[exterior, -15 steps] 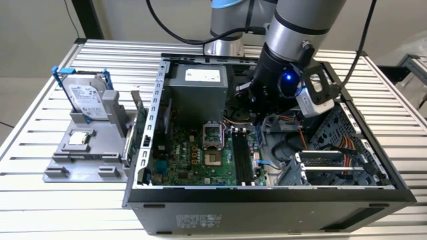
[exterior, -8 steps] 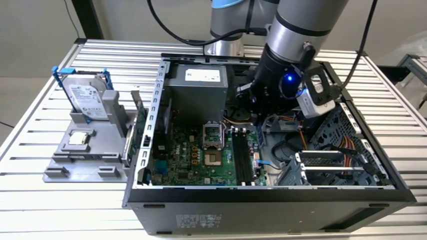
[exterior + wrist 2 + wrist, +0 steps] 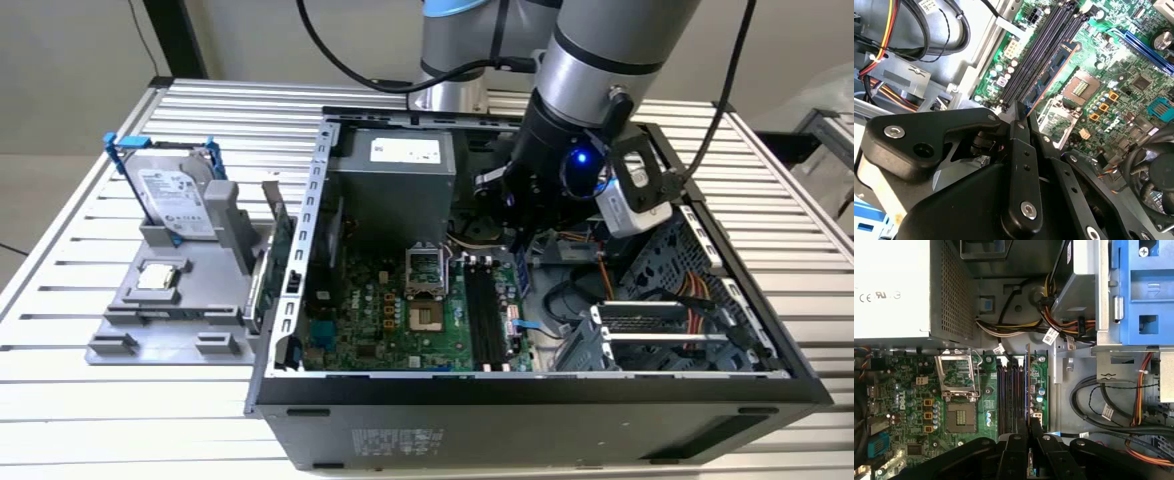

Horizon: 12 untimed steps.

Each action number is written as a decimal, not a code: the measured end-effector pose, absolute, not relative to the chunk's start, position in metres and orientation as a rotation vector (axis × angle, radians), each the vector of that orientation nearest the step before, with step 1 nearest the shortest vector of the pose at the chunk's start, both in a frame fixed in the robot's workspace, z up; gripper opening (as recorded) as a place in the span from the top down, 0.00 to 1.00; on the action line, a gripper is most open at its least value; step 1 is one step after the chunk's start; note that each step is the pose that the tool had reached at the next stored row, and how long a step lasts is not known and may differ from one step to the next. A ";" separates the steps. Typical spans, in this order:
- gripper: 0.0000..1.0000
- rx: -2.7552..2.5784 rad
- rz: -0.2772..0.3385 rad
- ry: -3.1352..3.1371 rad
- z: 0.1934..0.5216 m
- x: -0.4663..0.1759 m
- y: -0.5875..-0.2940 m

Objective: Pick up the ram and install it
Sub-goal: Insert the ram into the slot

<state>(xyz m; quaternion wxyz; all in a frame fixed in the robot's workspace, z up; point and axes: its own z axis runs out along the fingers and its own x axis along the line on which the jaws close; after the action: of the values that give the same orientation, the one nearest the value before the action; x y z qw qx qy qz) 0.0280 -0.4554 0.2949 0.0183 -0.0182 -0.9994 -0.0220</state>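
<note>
The ram is a thin blue stick seen edge-on in the first wrist view, held between my gripper's two black fingers. In the second wrist view the ram shows dark chips and runs out from the gripper over the motherboard. It hangs just above the black memory slots, parallel to them and over the outermost one. In the exterior view my gripper reaches down into the open computer case, above the memory slots. The gripper is shut on the ram.
A grey stand outside the case, on the exterior view's left, holds a silver hard drive in a blue frame and a small square processor chip. Inside the case are the power supply, the open processor socket, cable bundles and a drive cage.
</note>
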 end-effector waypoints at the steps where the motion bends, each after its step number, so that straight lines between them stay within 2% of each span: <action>1: 1.00 -0.057 -0.068 -3.104 0.295 0.028 -0.455; 12: 1.00 -0.096 -0.069 -3.103 0.292 0.030 -0.455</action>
<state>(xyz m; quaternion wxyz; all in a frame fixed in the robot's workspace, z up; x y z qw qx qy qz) 0.0304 -0.4554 0.2921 0.0180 -0.0309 -0.9991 -0.0223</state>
